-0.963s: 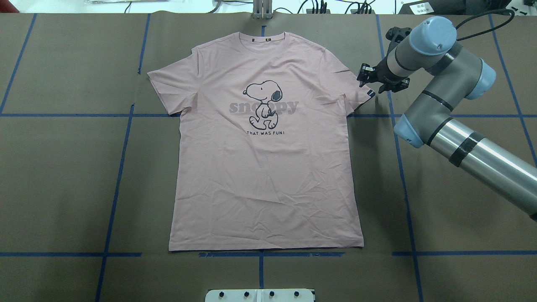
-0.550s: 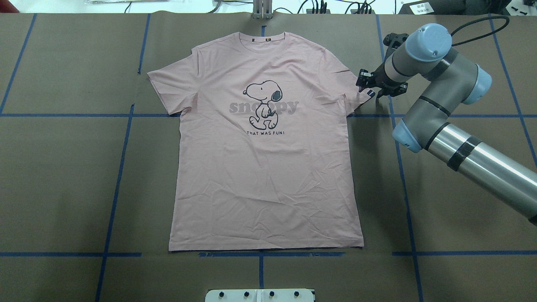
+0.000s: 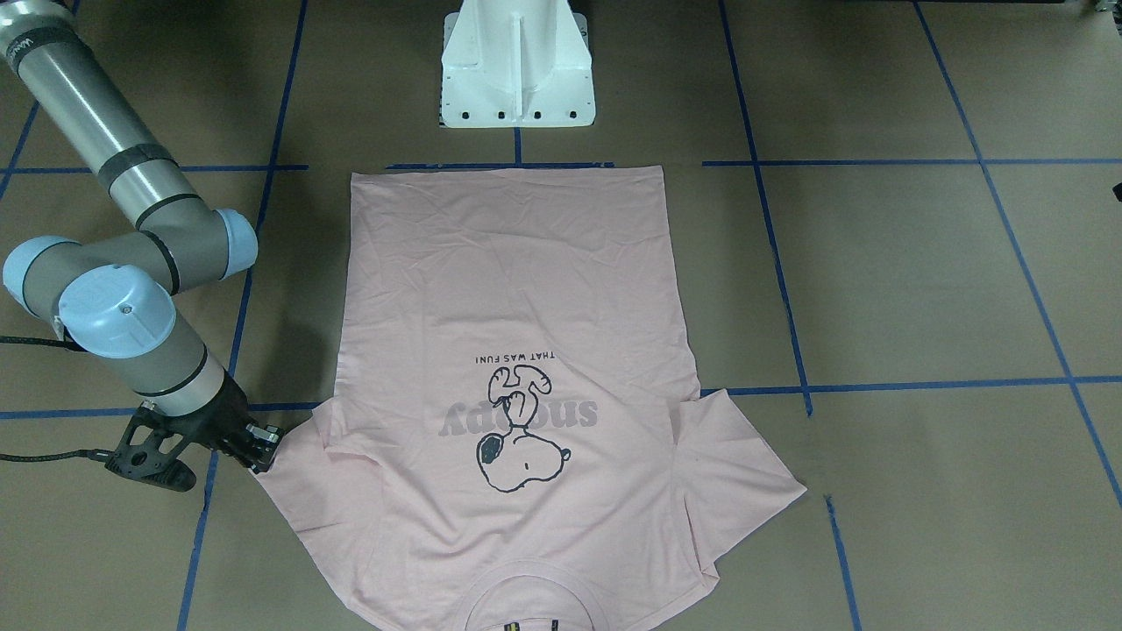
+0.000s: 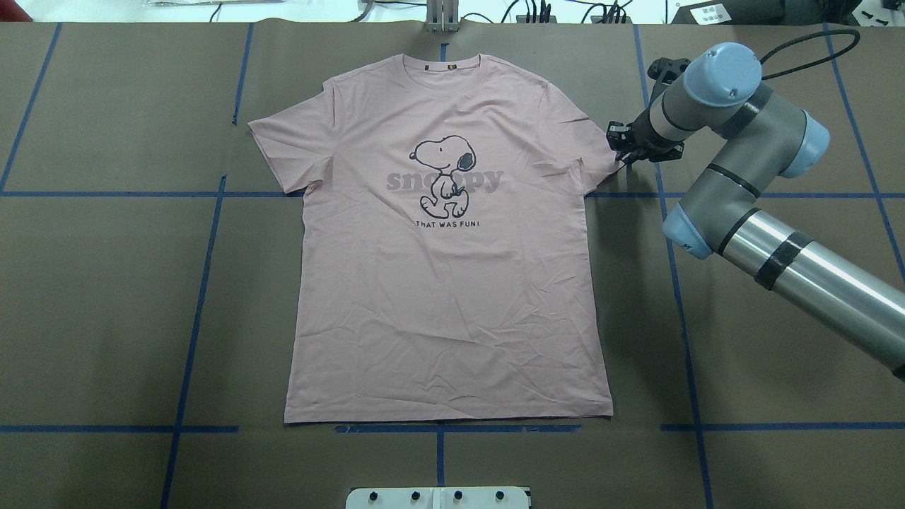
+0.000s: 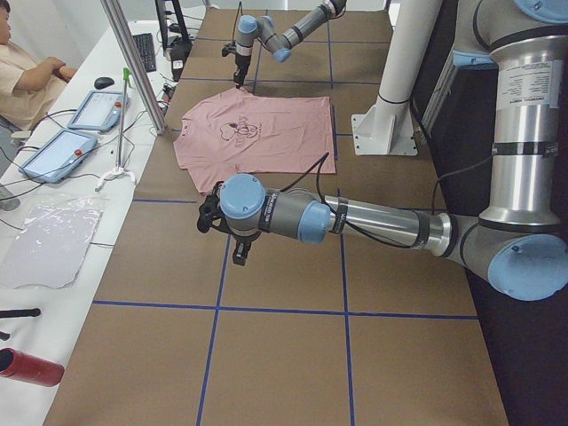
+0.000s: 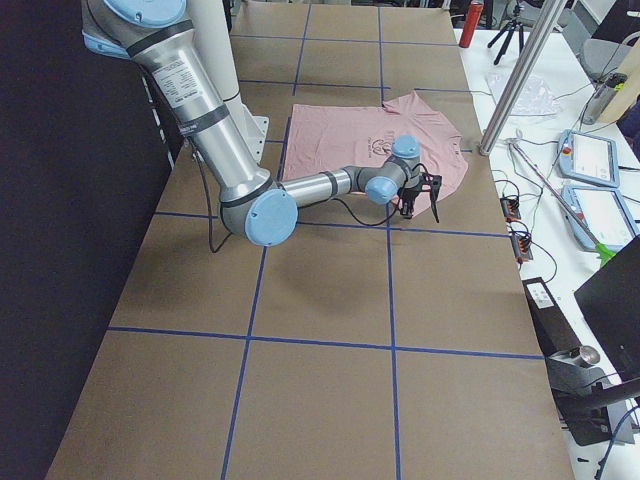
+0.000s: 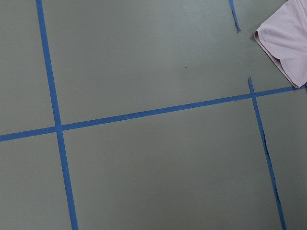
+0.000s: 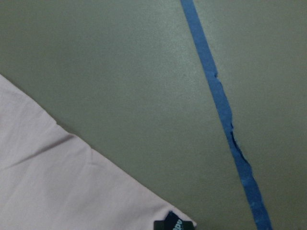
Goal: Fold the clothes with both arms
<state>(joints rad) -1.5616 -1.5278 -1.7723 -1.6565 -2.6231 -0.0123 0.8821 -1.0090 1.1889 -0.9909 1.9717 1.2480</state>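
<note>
The pale pink T-shirt lies flat and face up on the brown table, collar at the far edge, Snoopy print in the middle. My right gripper has come down at the tip of the shirt's right sleeve, its fingers closing. The right wrist view shows the sleeve corner with its black tag at the bottom edge. My left gripper hovers over bare table, well off the shirt's left sleeve; I cannot tell its state.
Blue tape lines cross the table. The white pedestal base stands beyond the shirt's hem. A side desk holds tablets, a pole and a red bottle; a person sits there.
My right gripper has moved in and down onto the sleeve tip, now covering the black tag seen from overhead. The shirt has not moved.
</note>
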